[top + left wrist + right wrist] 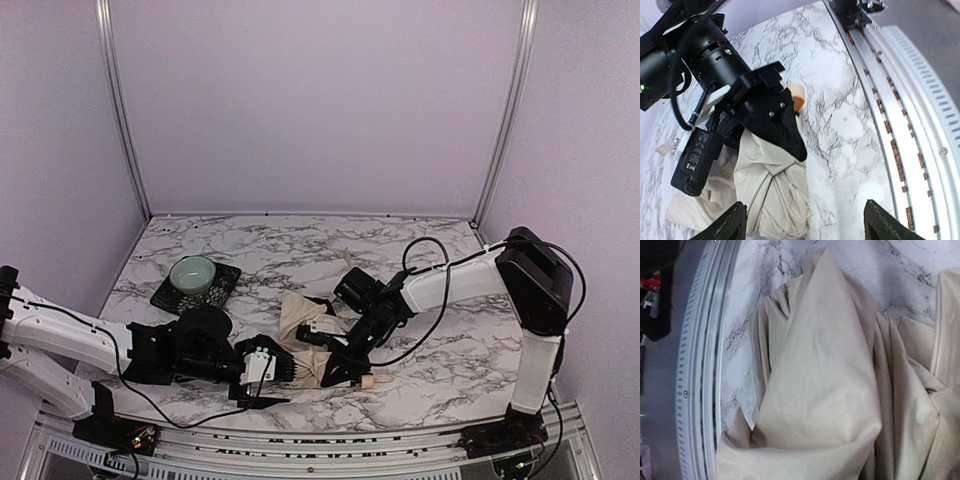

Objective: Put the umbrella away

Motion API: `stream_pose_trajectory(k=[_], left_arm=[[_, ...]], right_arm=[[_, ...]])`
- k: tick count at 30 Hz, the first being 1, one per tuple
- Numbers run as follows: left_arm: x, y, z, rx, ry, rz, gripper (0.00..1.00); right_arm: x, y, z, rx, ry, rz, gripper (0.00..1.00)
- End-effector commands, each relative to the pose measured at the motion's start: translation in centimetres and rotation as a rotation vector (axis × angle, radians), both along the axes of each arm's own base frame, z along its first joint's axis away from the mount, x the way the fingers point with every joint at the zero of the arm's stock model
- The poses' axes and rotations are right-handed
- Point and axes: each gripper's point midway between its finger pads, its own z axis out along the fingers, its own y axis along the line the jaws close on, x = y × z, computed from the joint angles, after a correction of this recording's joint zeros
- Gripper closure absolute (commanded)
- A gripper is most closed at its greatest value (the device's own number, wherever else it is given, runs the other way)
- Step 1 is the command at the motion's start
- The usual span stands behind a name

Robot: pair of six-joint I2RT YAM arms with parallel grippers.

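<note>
my right claw [340, 366] is pinching the umbrella [298, 325] at its near end. its black fingers press onto the gathered cloth just short of the small tan handle [796, 95]. i judge the grip sits there to keep the loose canopy bunched so it can be rolled or strapped; folds of fabric run together toward the fingertips.

my left claw [807, 222] is spread wide and holds nothing. one finger [735, 222] is over the cloth's edge and the other is over bare marble. the claw hangs low just left of the right claw, placed, i think, to take a fresh hold on the bundle.

the umbrella lies on the worktop [430, 370] near the front edge, about centre, between the two arms, with its handle pointing right. it is folded but untidy: cream-beige cloth in soft, crumpled pleats, with a flap spreading toward the far left. from the right wrist camera, cloth fills nearly the whole view and one tall pointed fold stands up. i cannot make out the strap or the shaft.

on the far left, well apart, a pale green bowl [193, 272] sits on a dark square mat [222, 287].
</note>
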Motion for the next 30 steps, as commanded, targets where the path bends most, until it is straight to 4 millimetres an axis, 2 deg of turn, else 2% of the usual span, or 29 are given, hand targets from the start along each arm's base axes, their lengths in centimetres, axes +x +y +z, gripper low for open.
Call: stream_pose_trajectory(k=[1, 4, 6, 8, 9, 11, 14, 17, 22, 26, 30], left_arm=[[2.8, -0.3, -1.6, 0.122, -0.277, 0.045, 0.14], [4.3, -1.2, -3.2, 0.200, -0.326, 0.059, 0.11], [4.7, -1.9, -4.7, 0.243, -0.322, 0.056, 0.11], [4.5, -2.4, -5.5, 0.255, -0.280, 0.051, 0.11], [4.2, -2.4, -6.2, 0.271, -0.254, 0.042, 0.11], [4.3, -2.0, -7.6, 0.325, -0.222, 0.054, 0.16], [4.0, -1.1, -9.8, 0.424, -0.139, 0.070, 0.31], [3.6, -0.4, -10.9, 0.494, -0.017, 0.078, 0.51], [1.8, 0.4, -11.9, 0.532, 0.160, 0.023, 0.68], [0.9, 0.8, -11.6, 0.529, 0.322, 0.001, 0.77], [0.4, 1.3, -11.5, 0.549, 0.508, 0.013, 0.82]], right_arm=[[-4.3, -3.0, -2.3, -0.166, 0.389, -0.031, 0.72], [-4.5, -2.6, -3.0, -0.158, 0.440, -0.006, 0.73], [-3.9, -2.4, -3.6, -0.152, 0.451, -0.018, 0.73], [-3.0, -2.0, -3.6, -0.133, 0.448, -0.039, 0.73], [-1.2, -2.2, -3.5, -0.114, 0.445, -0.089, 0.73], [0.4, -2.0, -3.1, -0.089, 0.428, -0.124, 0.71], [1.6, -1.3, -2.1, -0.056, 0.368, -0.123, 0.62], [2.5, -0.8, -0.5, -0.012, 0.330, -0.119, 0.50], [3.9, -1.2, 1.9, 0.035, 0.234, -0.149, 0.22], [6.9, -3.1, 6.5, 0.127, 0.049, -0.258, 0.13], [9.1, -5.1, 11.2, 0.210, -0.261, -0.384, 0.12]])
